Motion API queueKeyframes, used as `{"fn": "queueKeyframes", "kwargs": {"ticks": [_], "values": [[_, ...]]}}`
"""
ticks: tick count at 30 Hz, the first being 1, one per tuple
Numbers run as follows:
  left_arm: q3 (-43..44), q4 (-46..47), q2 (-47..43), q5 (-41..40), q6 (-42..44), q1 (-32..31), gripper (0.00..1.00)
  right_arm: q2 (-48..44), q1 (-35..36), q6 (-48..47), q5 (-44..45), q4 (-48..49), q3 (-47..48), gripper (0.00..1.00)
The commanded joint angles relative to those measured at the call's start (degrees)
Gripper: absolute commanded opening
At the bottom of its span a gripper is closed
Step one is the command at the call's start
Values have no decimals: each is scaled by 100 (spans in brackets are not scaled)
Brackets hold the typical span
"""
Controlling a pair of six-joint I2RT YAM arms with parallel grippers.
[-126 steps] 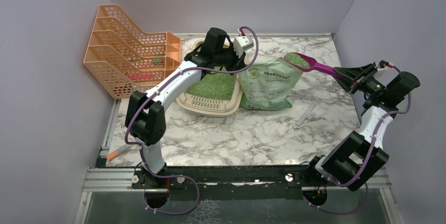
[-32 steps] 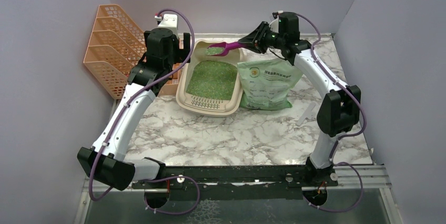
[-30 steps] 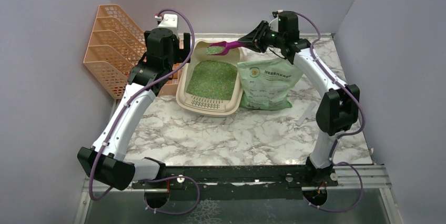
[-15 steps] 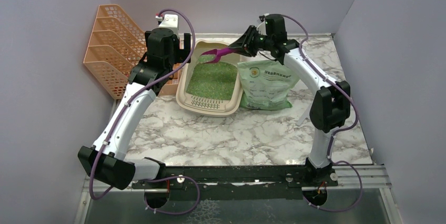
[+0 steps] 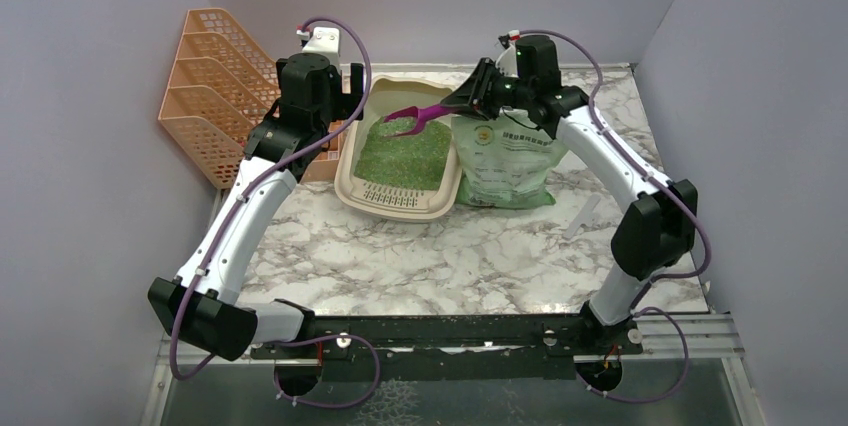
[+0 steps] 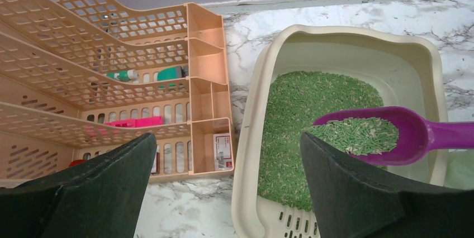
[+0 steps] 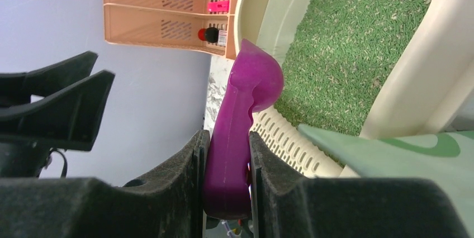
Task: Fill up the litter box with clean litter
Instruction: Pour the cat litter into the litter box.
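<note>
Loaded transfer over the litter box. The right claw is clamped narrowly on the handle of the magenta scoop, whose bowl, heaped with clean litter, projects ahead of the fingertips above the granules already lying in the box. Likely hazards: the smooth handle could twist between the pads as the wrist rolls, dumping the load early, and a tip made too near the rim beneath the claw could scatter granules onto the desk or the green litter bag lying under the claw's wrist. The right arm reaches forward and across, elbow raised, its claw angled leftward and slightly down. The left arm stretches forward. The left claw, spread wide and empty, hangs over the box's left rim with the orange file rack to its left.
</note>
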Motion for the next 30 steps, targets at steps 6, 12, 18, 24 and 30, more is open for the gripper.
{"fn": "queueKeyframes", "kwargs": {"ticks": [6,12,18,24,30], "values": [[14,51,-56,257,-33,19,99,-738,51,-803,174,-907,-68,1],[5,69,-36,383,-42,19,99,-1041,51,-1086,611,-1477,-4,1],[-43,91,-41,462,-53,19,99,-1210,52,-1324,1000,-1911,87,1],[-57,119,-23,530,-92,19,99,-1129,51,-1669,1254,-2510,589,1],[-48,152,20,615,-121,19,99,-960,173,-2015,1525,-2925,1159,1]]}}
